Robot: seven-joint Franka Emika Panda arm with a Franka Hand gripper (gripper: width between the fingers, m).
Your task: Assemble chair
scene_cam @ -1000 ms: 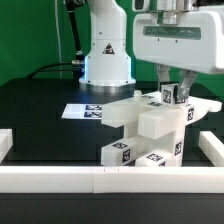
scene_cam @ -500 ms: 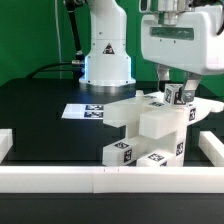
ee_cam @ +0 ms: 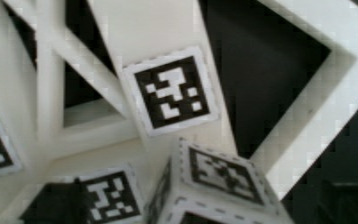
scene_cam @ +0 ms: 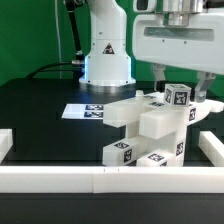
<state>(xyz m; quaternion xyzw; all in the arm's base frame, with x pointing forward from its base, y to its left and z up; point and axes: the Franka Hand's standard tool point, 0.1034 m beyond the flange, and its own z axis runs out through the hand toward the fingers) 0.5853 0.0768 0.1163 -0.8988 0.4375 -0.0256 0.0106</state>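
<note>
The chair (scene_cam: 145, 130) stands part-built near the front wall: stacked chunky white blocks with black-and-white tags. A slanted white part rises to a small tagged end (scene_cam: 178, 96) at its top right. My gripper (scene_cam: 181, 93) hangs directly over that end and is open. One finger (scene_cam: 160, 88) stands on each side of it with a gap showing. In the wrist view the tagged white pieces (ee_cam: 172, 90) fill the picture close up, with black table between the bars. A black fingertip shows at the bottom left there.
The marker board (scene_cam: 85, 110) lies flat on the black table behind the chair. A low white wall (scene_cam: 60, 180) runs along the front, with side pieces on the exterior view's left (scene_cam: 5, 142) and right (scene_cam: 212, 148). The robot base (scene_cam: 107, 55) stands behind.
The fingers were shut on the tagged top end a second ago. They have spread apart and let it go. The part stays in place on the chair.
</note>
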